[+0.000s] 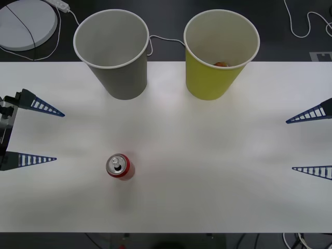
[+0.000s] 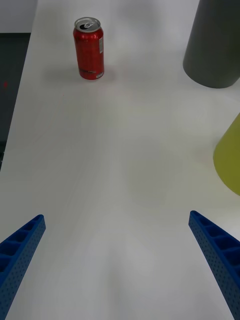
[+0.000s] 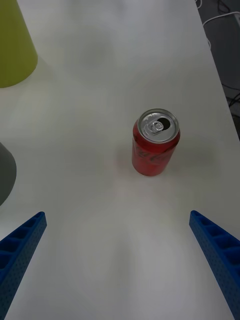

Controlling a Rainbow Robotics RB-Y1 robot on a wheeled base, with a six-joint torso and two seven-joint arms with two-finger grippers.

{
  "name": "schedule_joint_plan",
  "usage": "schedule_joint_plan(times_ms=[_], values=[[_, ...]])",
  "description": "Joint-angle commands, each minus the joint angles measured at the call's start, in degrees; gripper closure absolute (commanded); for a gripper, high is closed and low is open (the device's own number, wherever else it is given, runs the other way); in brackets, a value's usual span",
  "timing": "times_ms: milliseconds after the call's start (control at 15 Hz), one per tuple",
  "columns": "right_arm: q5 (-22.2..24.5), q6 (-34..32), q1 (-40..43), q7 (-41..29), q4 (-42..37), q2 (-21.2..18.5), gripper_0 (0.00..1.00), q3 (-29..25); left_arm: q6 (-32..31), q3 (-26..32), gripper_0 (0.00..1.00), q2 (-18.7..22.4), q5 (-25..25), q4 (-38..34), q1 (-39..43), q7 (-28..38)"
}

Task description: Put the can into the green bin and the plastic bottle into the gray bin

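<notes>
- Bare white table (image 1: 207,171) lies all around the upright can (image 1: 120,166).
- The gray bin (image 1: 114,52) and green bin (image 1: 220,52) stand at the far edge, a gap between them.

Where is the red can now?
In the front view, the can stands upright on the table's left near part, before the gray bin, nearest the left gripper.

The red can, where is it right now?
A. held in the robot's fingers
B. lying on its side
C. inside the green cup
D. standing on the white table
D. The can stands upright on the white table, silver top up, in front of the gray bin and well apart from the open left gripper and right gripper.
</notes>
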Motion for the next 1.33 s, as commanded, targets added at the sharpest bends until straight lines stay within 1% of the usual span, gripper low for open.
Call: schedule_joint_plan(times_ms=[67, 200, 267, 467, 667, 1000, 1133, 1333], values=[[0.0, 0.0, 0.0, 0.0, 0.0, 0.0, 0.0, 0.0, 0.0, 0.0, 0.0, 0.0, 0.0, 0.0, 0.0, 0.0], [0.0, 0.0, 0.0, 0.0, 0.0, 0.0, 0.0, 0.0, 0.0, 0.0, 0.0, 0.0, 0.0, 0.0, 0.0, 0.0], [0.0, 0.0, 0.0, 0.0, 0.0, 0.0, 0.0, 0.0, 0.0, -1.41, 0.0, -0.44, -0.7, 0.62, 0.97, -0.09], [0.0, 0.0, 0.0, 0.0, 0.0, 0.0, 0.0, 0.0, 0.0, -1.76, 0.0, 0.0, -0.18, 1.05, 0.88, -0.44], [0.0, 0.0, 0.0, 0.0, 0.0, 0.0, 0.0, 0.0, 0.0, -2.55, 0.0, 0.0, 2.11, 4.22, 1.14, -1.58], [0.0, 0.0, 0.0, 0.0, 0.0, 0.0, 0.0, 0.0, 0.0, -7.47, 0.0, 0.0, 7.82, 14.41, 1.14, -13.71], [0.0, 0.0, 0.0, 0.0, 0.0, 0.0, 0.0, 0.0, 0.18, -9.84, 0.0, -0.09, 10.37, 18.19, 1.14, -17.58], [0.0, 0.0, 0.0, 0.0, 0.0, 0.0, 0.0, 0.0, 1.41, -12.83, 0.0, -0.18, 14.06, 22.24, 1.14, -21.71]])
